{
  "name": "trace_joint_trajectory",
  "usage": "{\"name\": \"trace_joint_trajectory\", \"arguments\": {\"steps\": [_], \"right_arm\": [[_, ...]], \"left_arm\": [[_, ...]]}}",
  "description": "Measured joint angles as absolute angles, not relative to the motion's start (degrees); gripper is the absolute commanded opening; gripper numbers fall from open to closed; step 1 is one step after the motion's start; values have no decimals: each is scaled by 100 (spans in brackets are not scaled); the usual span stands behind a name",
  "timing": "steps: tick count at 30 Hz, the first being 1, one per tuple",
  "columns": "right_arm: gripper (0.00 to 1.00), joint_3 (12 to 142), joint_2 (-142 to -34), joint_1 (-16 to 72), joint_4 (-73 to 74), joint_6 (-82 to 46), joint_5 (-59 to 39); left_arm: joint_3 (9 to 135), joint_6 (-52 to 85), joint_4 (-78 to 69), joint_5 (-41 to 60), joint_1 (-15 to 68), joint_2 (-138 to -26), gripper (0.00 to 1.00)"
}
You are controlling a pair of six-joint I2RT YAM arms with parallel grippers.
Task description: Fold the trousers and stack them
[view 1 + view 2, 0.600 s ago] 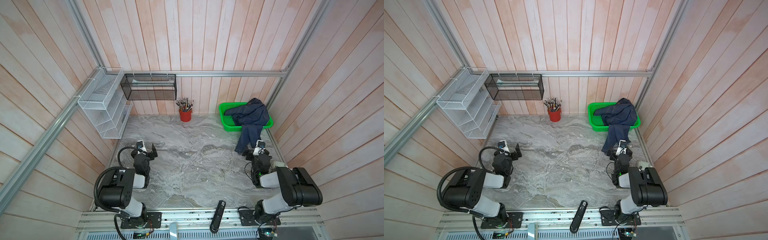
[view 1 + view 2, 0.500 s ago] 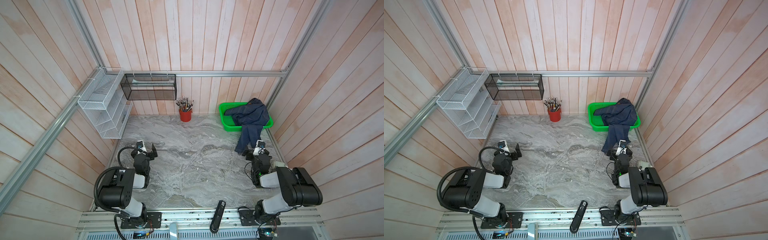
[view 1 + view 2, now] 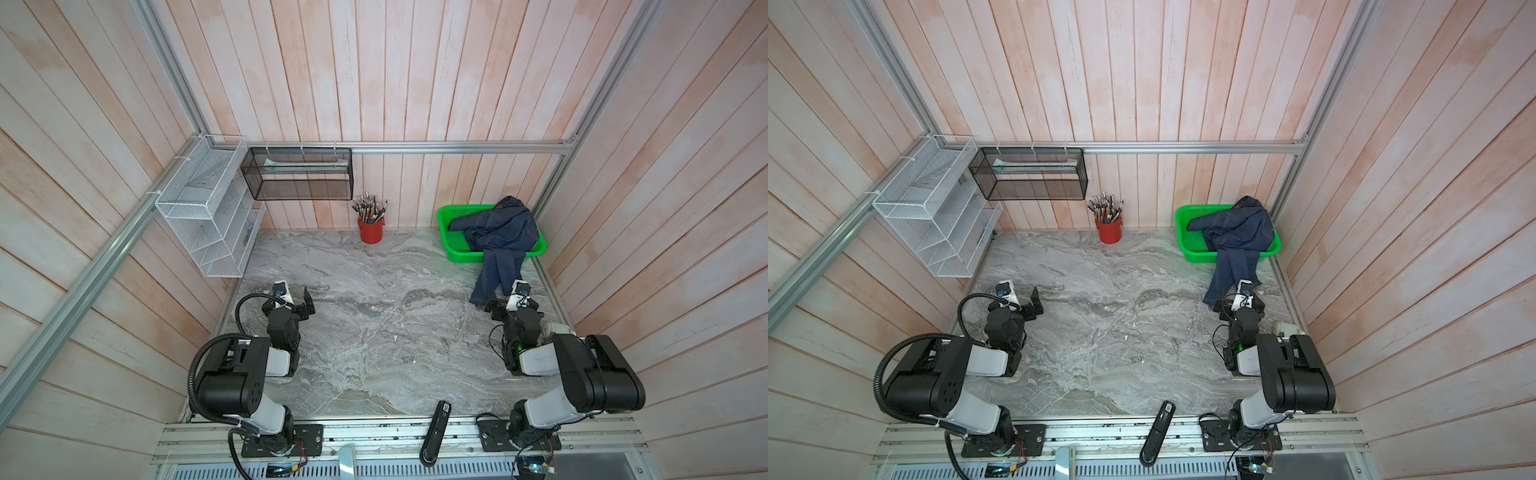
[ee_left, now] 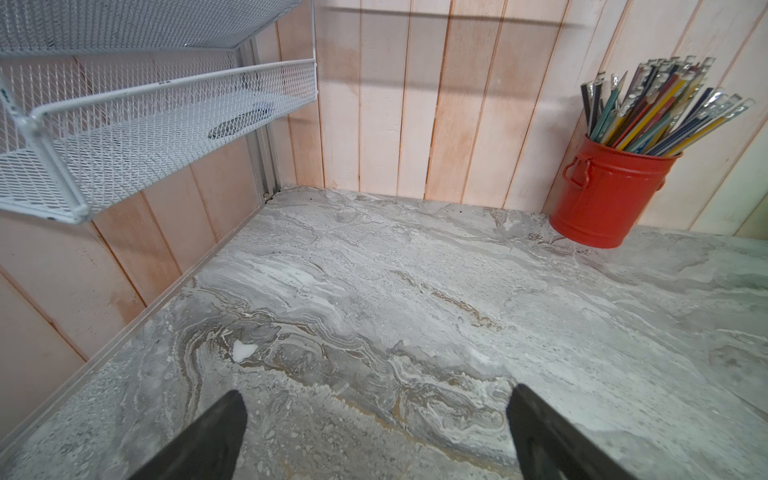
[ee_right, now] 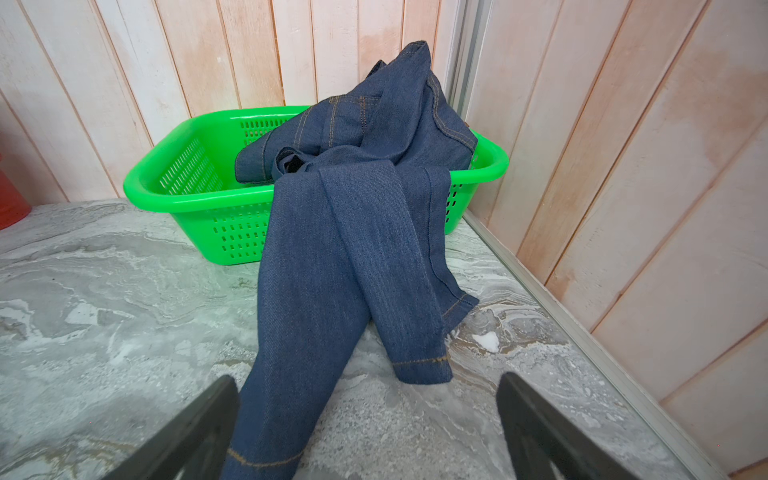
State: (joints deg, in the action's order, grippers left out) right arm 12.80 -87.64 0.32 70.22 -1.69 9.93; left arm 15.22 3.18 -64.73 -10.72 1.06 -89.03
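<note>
The trousers (image 3: 498,232) (image 3: 1237,232) are dark blue denim, bunched in a green basket (image 3: 444,232) (image 3: 1181,232) at the back right corner. Both legs hang over its front rim onto the marble table. In the right wrist view the trousers (image 5: 353,232) cross in front of the green basket (image 5: 166,195), and one hem lies between the fingers of my right gripper (image 5: 365,382), which is open and touches nothing. That right gripper (image 3: 513,301) (image 3: 1241,301) sits low just in front of the hems. My left gripper (image 3: 291,301) (image 3: 1017,301) (image 4: 376,399) is open over bare table at the left.
A red pot of pencils (image 3: 370,230) (image 4: 606,195) stands at the back wall. A white wire shelf (image 3: 203,220) (image 4: 124,137) hangs on the left wall beside a black mesh basket (image 3: 297,174). A black handheld device (image 3: 434,428) lies on the front rail.
</note>
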Motion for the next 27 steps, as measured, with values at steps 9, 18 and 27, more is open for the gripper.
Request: {"name": "trace_joint_trajectory", "arguments": {"steps": [9,18,27], "right_arm": [[98,1280,-8764,32,7022,-169,993],[98,1282,-8764,16,7015,-172,934],[86,1680,-7039,-167,5376,-873,1356]], "left_arm": [[1522,318,-6473,-1070,106,-8903,100],[1522,318,-6473,-1070,106,-8903,100],[2589,711,-4023,-1267,108,-7432,92]]}}
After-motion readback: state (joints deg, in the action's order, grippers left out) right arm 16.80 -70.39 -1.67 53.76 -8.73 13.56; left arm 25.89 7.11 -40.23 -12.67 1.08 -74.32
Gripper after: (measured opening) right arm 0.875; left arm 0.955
